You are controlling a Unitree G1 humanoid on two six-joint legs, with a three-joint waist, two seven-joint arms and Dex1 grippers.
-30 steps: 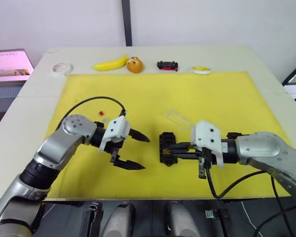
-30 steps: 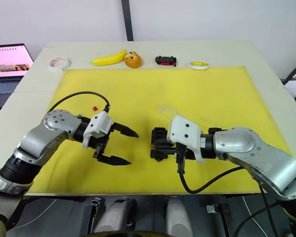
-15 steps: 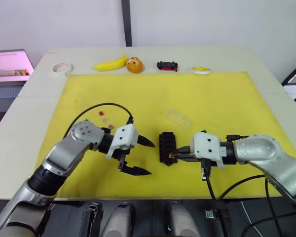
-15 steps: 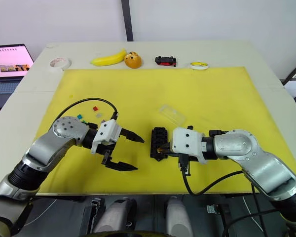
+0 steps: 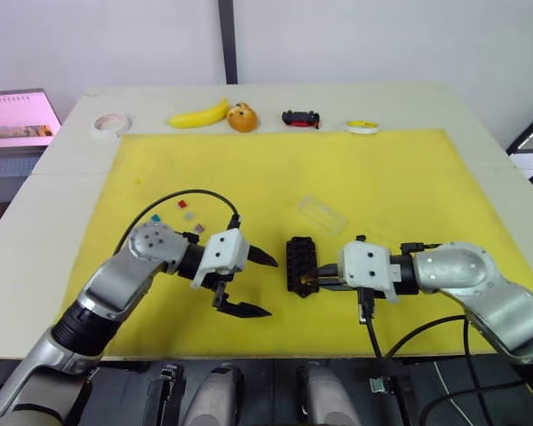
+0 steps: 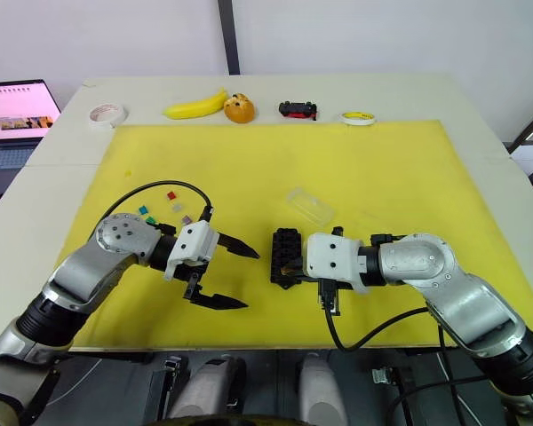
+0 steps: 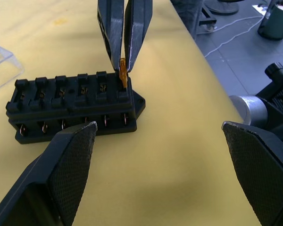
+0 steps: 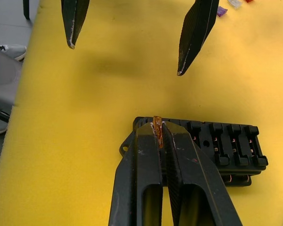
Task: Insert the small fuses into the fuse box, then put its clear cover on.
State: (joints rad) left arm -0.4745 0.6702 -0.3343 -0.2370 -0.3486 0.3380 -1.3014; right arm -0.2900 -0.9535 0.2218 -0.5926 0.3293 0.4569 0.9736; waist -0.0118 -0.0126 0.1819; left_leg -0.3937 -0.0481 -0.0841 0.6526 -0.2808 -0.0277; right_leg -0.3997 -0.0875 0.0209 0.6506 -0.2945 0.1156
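Note:
The black fuse box (image 5: 300, 264) lies on the yellow mat (image 5: 409, 177) between my two grippers. My right gripper (image 5: 315, 281) is shut on an orange fuse (image 7: 122, 73), and the fuse's lower edge sits at the end slot on the box's near end. My left gripper (image 5: 272, 287) hangs open just left of the box, with nothing between its fingers. The clear cover (image 5: 321, 213) lies on the mat behind the box. Loose small fuses sit by my left arm: red (image 6: 170, 193), blue (image 6: 143, 210), grey (image 6: 177, 206) and purple (image 6: 186, 218).
Along the table's far edge are a white tape roll (image 5: 111, 122), a banana (image 5: 200, 114), an orange round toy (image 5: 242, 117), a small black-and-red toy car (image 5: 301, 117) and a yellow tape roll (image 5: 362, 126). A laptop (image 5: 18, 120) stands off the table's left.
My left gripper has moved right, closer to the fuse box, uncovering the loose fuses behind the arm. The right gripper stays shut on the orange fuse at the box's near end.

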